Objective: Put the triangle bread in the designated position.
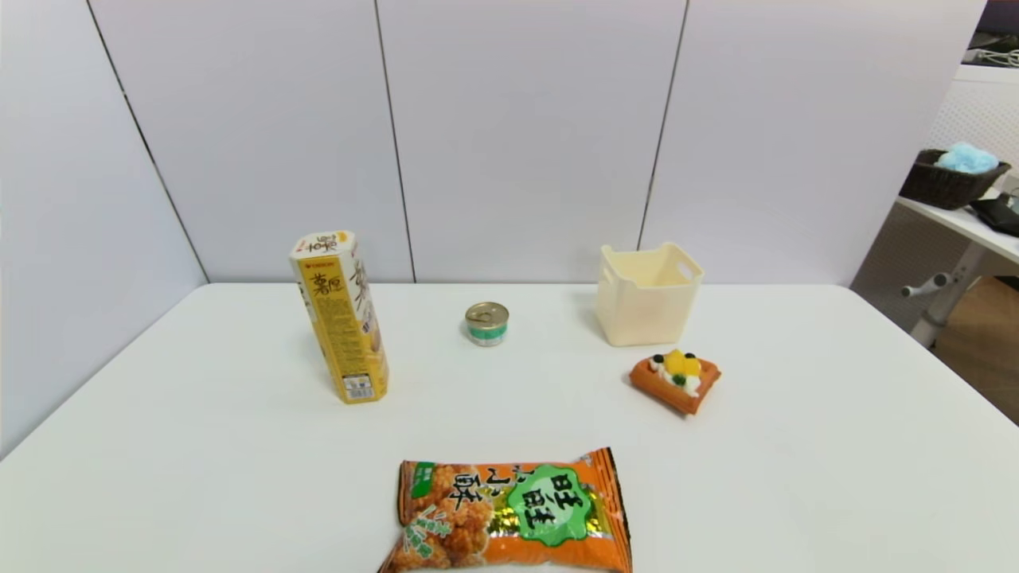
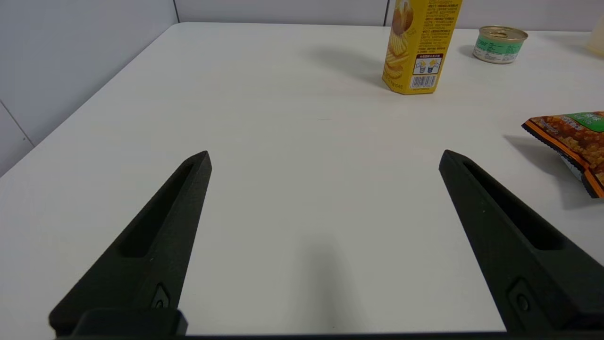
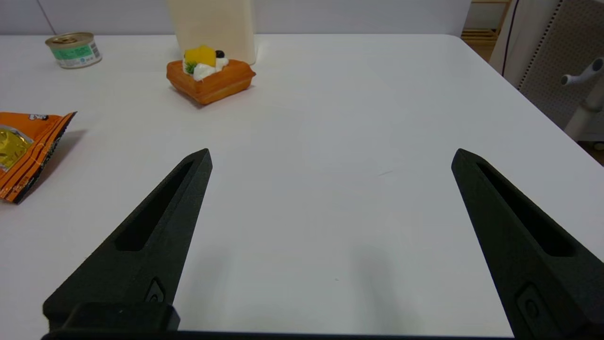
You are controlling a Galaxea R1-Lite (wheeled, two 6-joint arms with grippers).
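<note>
Smooth white table [image 1: 796,446] fills the lower head view. Crinkly orange foil snack bag [image 1: 509,513] lies flat at bottom centre. Tall yellow cardboard box [image 1: 340,316], many-sided, stands upright left of centre. Cream plastic bin [image 1: 648,294], square with handle slots, sits right of centre. Triangle bread [image 1: 675,381], waffle-textured orange wedge topped with cream and fruit, lies just below the bin, apart from it. Small round metal can [image 1: 486,322] sits centre. Left gripper [image 2: 325,158] and right gripper [image 3: 330,158], black tapered fingers, both spread wide, holding nothing, above bare tabletop.
</note>
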